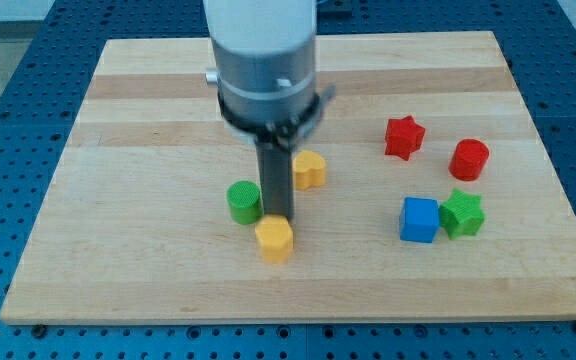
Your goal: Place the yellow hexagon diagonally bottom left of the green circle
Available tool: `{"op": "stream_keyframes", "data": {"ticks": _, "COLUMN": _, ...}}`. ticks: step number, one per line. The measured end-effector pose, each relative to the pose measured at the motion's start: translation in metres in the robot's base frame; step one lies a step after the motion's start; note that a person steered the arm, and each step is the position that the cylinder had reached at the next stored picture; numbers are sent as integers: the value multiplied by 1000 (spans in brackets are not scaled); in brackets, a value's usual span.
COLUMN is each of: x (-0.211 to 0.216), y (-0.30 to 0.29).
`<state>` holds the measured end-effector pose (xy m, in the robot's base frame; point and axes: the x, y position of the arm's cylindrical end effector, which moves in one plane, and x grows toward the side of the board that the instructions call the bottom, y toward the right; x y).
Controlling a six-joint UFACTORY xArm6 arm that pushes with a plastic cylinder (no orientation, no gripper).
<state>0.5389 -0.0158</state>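
The yellow hexagon (pixel 275 238) lies on the wooden board, just below and to the right of the green circle (pixel 245 201). My tip (pixel 277 215) rests right at the hexagon's top edge, immediately right of the green circle. A yellow heart-shaped block (pixel 310 170) sits just up and right of the rod.
A red star (pixel 404 137) and a red cylinder (pixel 469 159) lie toward the view's right. A blue cube (pixel 419 220) and a green star (pixel 462 213) sit side by side below them. The wooden board (pixel 118 250) has edges all round on a blue perforated table.
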Motion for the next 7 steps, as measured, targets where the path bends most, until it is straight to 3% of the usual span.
{"op": "stream_keyframes", "data": {"ticks": 1, "x": 52, "y": 45}}
{"op": "stream_keyframes", "data": {"ticks": 5, "x": 77, "y": 10}}
{"op": "stream_keyframes", "data": {"ticks": 7, "x": -65, "y": -115}}
